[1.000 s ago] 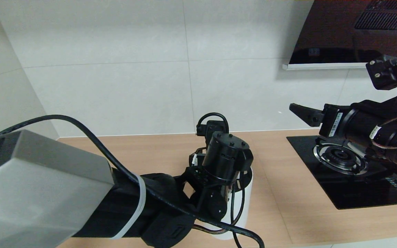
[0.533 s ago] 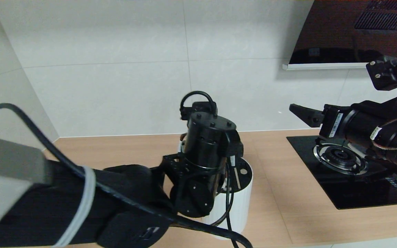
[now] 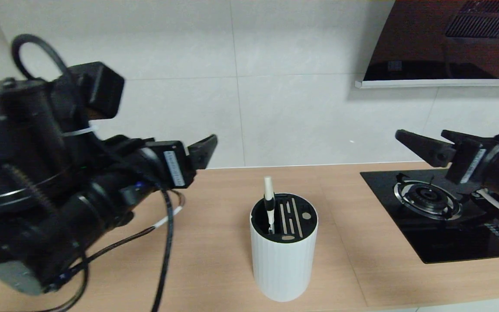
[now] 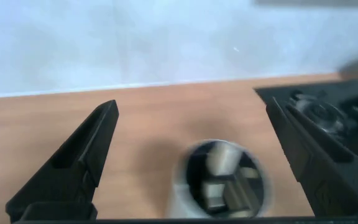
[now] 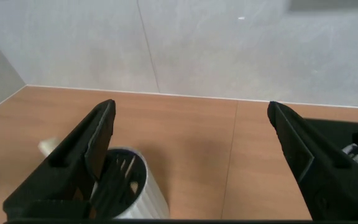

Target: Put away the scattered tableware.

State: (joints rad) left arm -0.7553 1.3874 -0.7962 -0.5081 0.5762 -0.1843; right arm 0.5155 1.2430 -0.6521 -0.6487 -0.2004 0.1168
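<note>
One white holder (image 3: 284,260) is standing by the countertop's (image 3: 215,242) front edge, carrying one utensil (image 3: 268,195); I am holding my left gripper (image 4: 190,112) and right gripper (image 5: 190,109) spread, empty.

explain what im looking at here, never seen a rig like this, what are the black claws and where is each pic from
It is a two-armed robot at a kitchen counter. The wide picture comes from a camera on its head; the other two from cameras on its wrists, looking out between each claw's fingers. The left gripper and right gripper are open and hold nothing. On the counter stands a white holder with one white-handled utensil standing in it. A stove lies to the right.
</note>
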